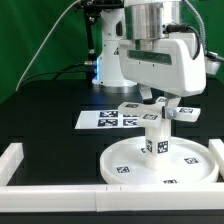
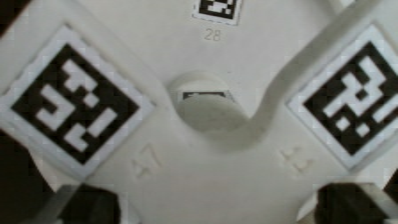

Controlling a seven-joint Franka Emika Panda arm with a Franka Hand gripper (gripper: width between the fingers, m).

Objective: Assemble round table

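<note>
While the cylinder leg (image 1: 157,133) stands on the round tabletop (image 1: 130,160) beneath my fingers (image 2: 210,205), they sit apart around the flat-armed foot (image 2: 210,105), still to be fastened.

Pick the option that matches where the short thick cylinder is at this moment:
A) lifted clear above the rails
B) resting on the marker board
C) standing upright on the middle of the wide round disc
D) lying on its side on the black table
C: in the exterior view the short thick cylinder stands upright on the centre of the wide round disc, under the flat-armed piece.
</note>
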